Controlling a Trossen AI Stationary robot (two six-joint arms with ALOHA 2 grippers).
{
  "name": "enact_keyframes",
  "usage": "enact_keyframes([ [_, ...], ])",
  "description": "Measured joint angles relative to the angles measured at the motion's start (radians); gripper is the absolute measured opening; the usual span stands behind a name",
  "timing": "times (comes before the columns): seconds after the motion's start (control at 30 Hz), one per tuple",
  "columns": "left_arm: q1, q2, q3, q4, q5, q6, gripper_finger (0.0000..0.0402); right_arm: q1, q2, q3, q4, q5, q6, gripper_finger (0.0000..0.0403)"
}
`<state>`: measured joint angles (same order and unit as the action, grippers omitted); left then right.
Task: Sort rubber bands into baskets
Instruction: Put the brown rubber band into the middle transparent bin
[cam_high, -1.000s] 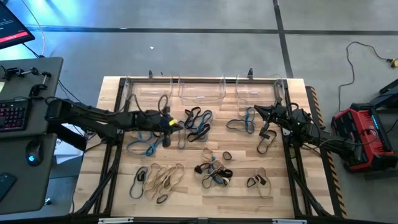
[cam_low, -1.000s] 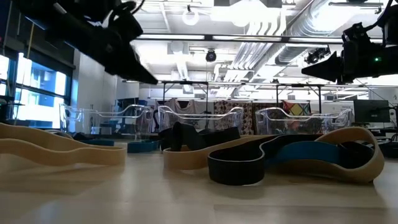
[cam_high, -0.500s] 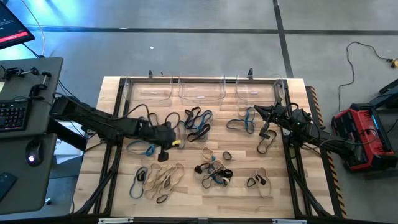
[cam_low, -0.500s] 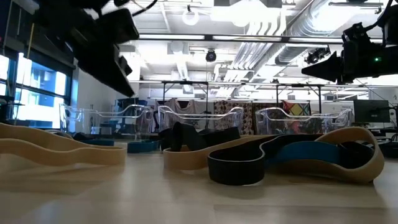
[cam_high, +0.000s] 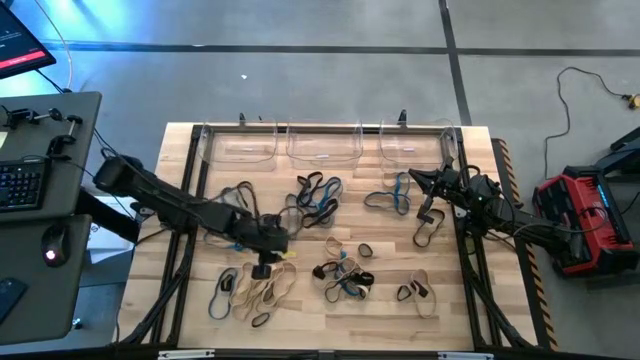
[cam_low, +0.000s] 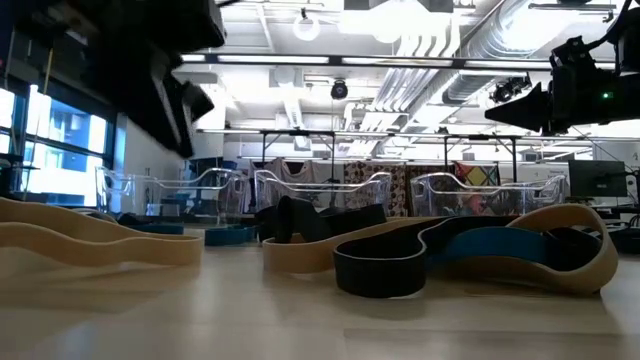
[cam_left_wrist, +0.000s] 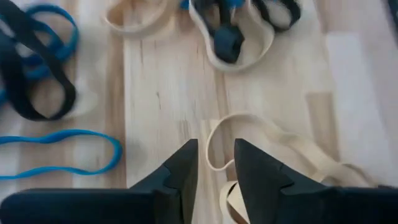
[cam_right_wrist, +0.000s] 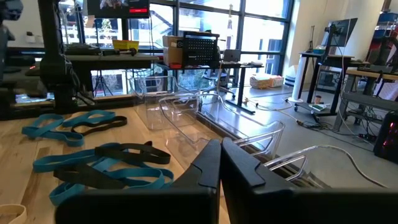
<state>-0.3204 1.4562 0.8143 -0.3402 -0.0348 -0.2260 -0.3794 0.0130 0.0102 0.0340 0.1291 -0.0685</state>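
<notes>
Since a second ago the left arm has swung from the table's middle toward the near edge; its left gripper (cam_high: 263, 268) now hangs over the tan heap at front left, pointing down and toward the near edge. The right arm has not stirred.

In the left wrist view the fingers (cam_left_wrist: 180, 171) stand a narrow gap apart, gripping nothing, with the curl of a tan band (cam_left_wrist: 261, 140) showing between and just beyond the tips. That band's long axis runs slantwise across the boards, away from the fingers.

Nearest the front edge lie the tan bands (cam_high: 265, 287), a loose pile stretched mostly along the table's width, with a blue loop (cam_high: 222, 296) at its left end and a small black loop (cam_high: 261, 320) in front. To the right sits a mixed knot (cam_high: 342, 275) of black, blue and tan, then a tan-and-black pair (cam_high: 415, 292).

Farther back, blue bands (cam_high: 232, 238) lie beside the left arm, and a black-and-blue cluster (cam_high: 318, 197) rests at mid-table.

The right gripper (cam_high: 414, 177) hovers at the right rear, fingers pressed together and empty, beside a blue-and-black bunch (cam_high: 392, 196); a black loop (cam_high: 429, 229) lies lengthwise, near to far, beside it.

At the far edge three clear baskets (cam_high: 324, 146) stand in a row, long sides along the table's width.
</notes>
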Motion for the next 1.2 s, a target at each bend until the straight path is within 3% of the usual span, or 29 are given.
enact_keyframes([
  [0.7, 0.007, 0.278, 0.063, 0.014, -0.007, 0.118, 0.0106, 0.000, 0.001, 0.000, 0.000, 0.000, 0.000, 0.0000],
  [0.83, 0.007, 0.273, 0.062, 0.014, -0.003, 0.144, 0.0076, 0.000, 0.001, 0.000, 0.000, 0.000, 0.000, 0.0000],
  [1.0, 0.007, 0.246, 0.085, -0.029, -0.002, 0.126, 0.0009, 0.000, 0.001, 0.000, 0.000, 0.000, 0.000, 0.0000],
  [1.2, 0.030, 0.193, 0.206, -0.191, -0.019, 0.116, 0.0003, 0.000, 0.001, 0.000, 0.000, 0.000, 0.000, 0.0000],
])
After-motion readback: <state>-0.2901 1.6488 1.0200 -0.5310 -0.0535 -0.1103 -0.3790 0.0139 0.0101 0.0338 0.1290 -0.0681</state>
